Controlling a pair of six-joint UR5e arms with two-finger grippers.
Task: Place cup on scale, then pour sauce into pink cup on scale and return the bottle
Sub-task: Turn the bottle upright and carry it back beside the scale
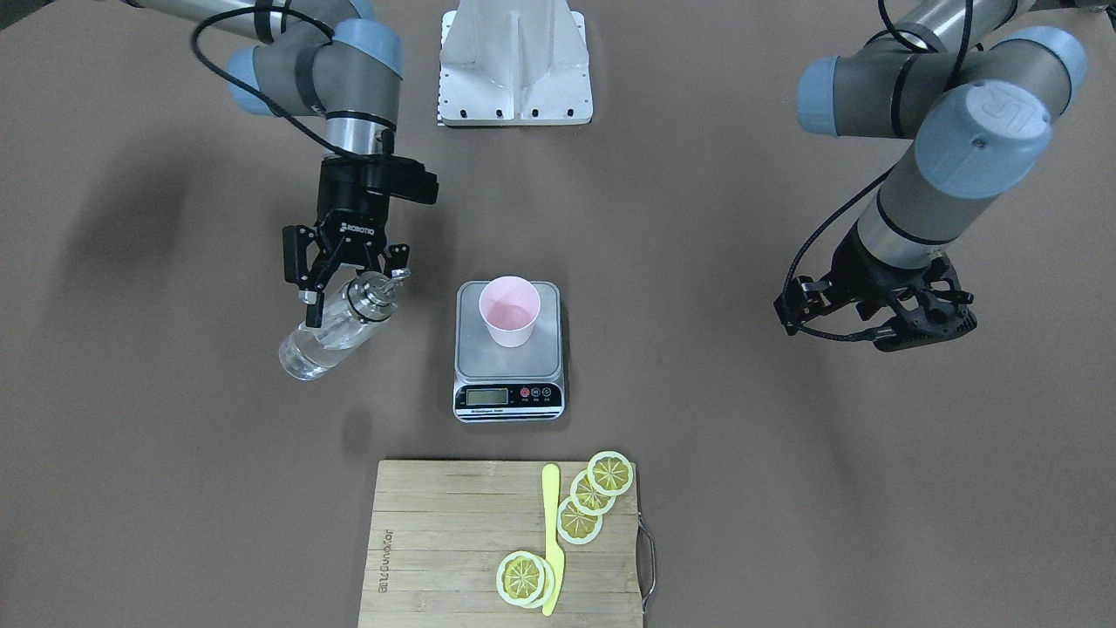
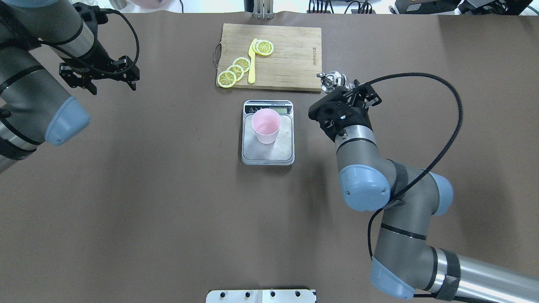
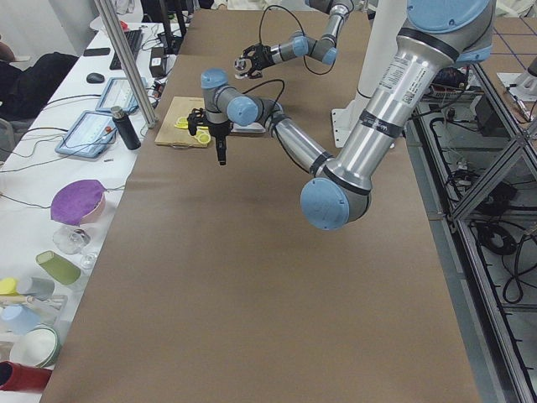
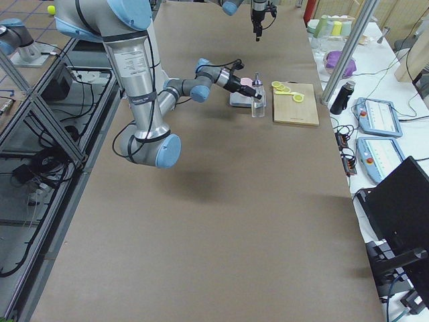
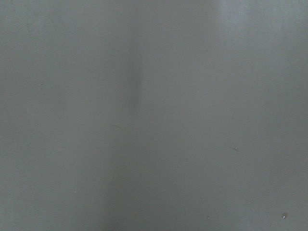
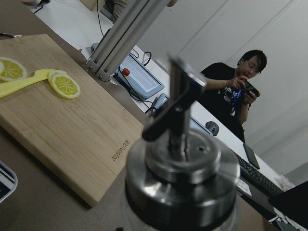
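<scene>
The pale pink cup (image 1: 510, 310) stands upright on the steel scale (image 1: 508, 397) at mid-table, and some clear liquid seems to lie in it (image 2: 266, 126). The clear glass bottle (image 1: 323, 344) with a silver cap (image 2: 332, 79) is held tilted above the table near the scale, holding clear sauce. My right gripper (image 1: 353, 292) is closed on the bottle's upper part. The cap and spout show large in the right wrist view (image 6: 183, 163). My left gripper (image 1: 859, 327) is open and empty, hanging far off to the side (image 2: 113, 86). The left wrist view shows only table.
A wooden cutting board (image 1: 453, 541) lies beyond the scale's display end, carrying several lemon slices (image 1: 593, 497) and a yellow knife (image 1: 551, 541). The robot's white base plate (image 1: 514, 65) is at the opposite edge. A person (image 6: 231, 96) sits beyond the table.
</scene>
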